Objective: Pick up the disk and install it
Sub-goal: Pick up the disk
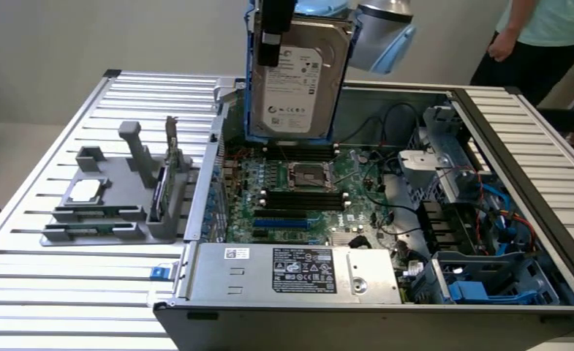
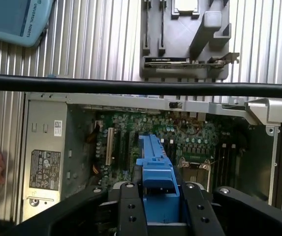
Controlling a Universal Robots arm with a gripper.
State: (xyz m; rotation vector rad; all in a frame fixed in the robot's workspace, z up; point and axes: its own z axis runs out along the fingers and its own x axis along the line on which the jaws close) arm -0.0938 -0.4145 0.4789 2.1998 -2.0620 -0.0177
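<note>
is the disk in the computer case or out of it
Out: the disk is held upright by the gripper, raised above the open computer case and its motherboard, not seated in any bay.

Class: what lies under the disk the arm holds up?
The open computer case, with its green circuit board and processor socket. The disk hides the board's far edge in the exterior view.

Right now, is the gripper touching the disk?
Touching. In the wrist view the gripper clamps both sides of the disk at its blue caddy. In the exterior view the disk hangs upright in the air over the open computer case.
</note>
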